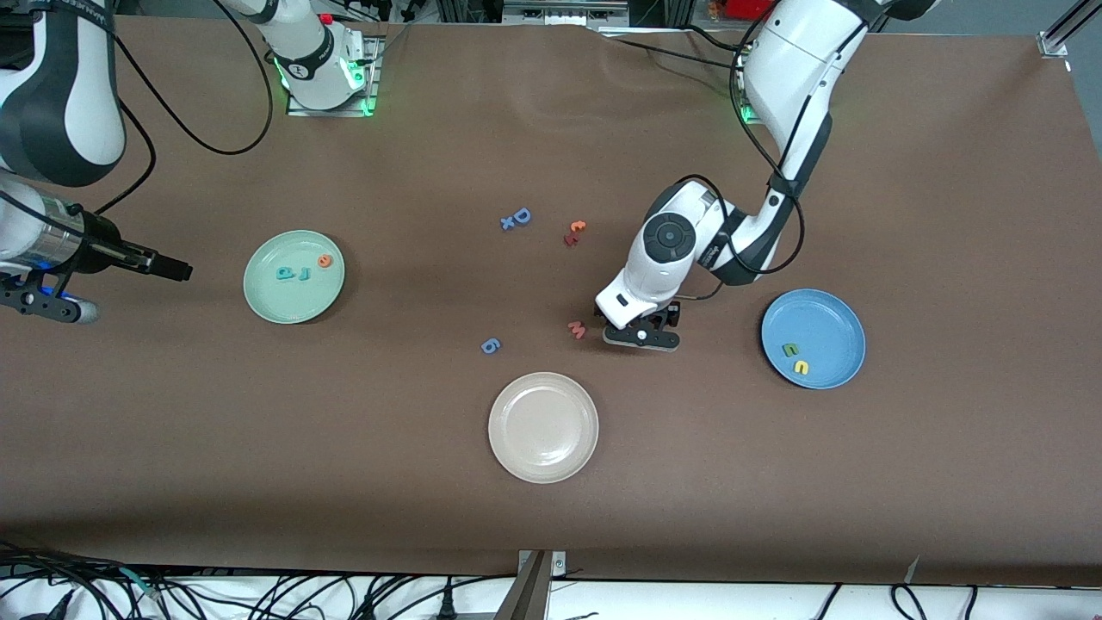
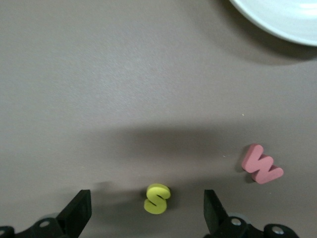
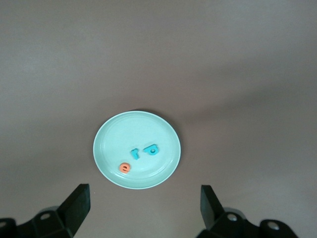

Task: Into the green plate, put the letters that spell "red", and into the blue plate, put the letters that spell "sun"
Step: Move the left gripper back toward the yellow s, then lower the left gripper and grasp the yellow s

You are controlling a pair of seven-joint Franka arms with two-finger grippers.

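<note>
Teal r, teal d (image 3: 152, 148) and orange e (image 3: 125, 168) lying in green plate (image 1: 258, 293), n and u in blue plate (image 1: 839, 323), yellow s (image 2: 157, 198) awaiting on table between spread left gripper (image 2: 147, 210); right gripper (image 3: 143, 208) idling, spread.

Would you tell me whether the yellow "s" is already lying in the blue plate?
No, the yellow "s" lies on the brown table between the left gripper's open fingers.

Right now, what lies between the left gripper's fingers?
The yellow s lies on the table between the open left gripper's fingers, untouched, as the left wrist view shows. The pink w lies outside them.
</note>
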